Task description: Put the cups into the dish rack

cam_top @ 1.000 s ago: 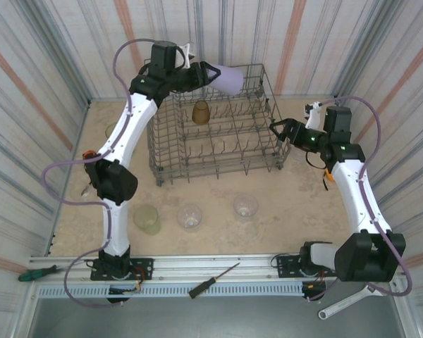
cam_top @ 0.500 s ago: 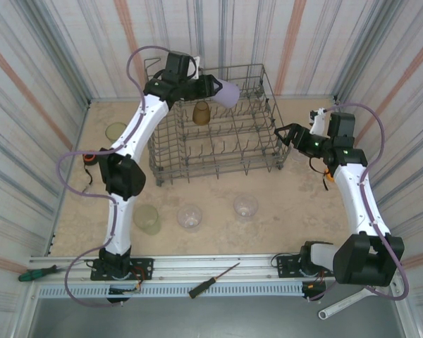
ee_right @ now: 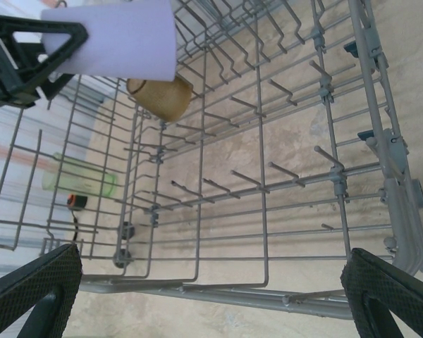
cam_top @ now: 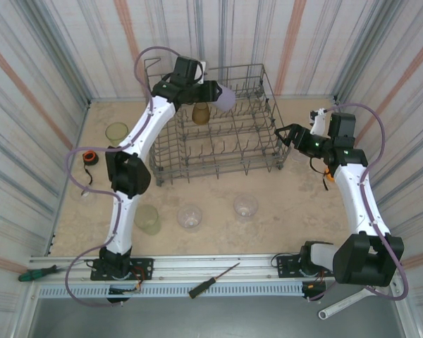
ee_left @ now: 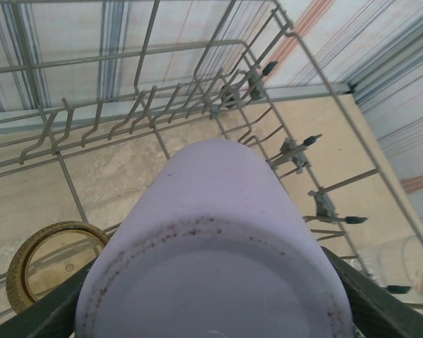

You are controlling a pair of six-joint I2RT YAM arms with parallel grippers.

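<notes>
left gripper (cam_top: 213, 94) is clamped on the matte lilac plastic tumbler (ee_left: 218, 225), tipped sideways over the far end of the grey wire dish rack (cam_top: 218, 151) above an amber-brown plastic cup (cam_top: 201, 113), right gripper (cam_top: 283, 132) gaping wide beside the rack.

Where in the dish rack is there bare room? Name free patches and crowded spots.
Free in the dish rack: the front and middle tine rows, from the amber cup to the near wall, and the right half. Crowded: the far rows, where the amber cup sits and the left tool holds the lilac cup close by.
</notes>
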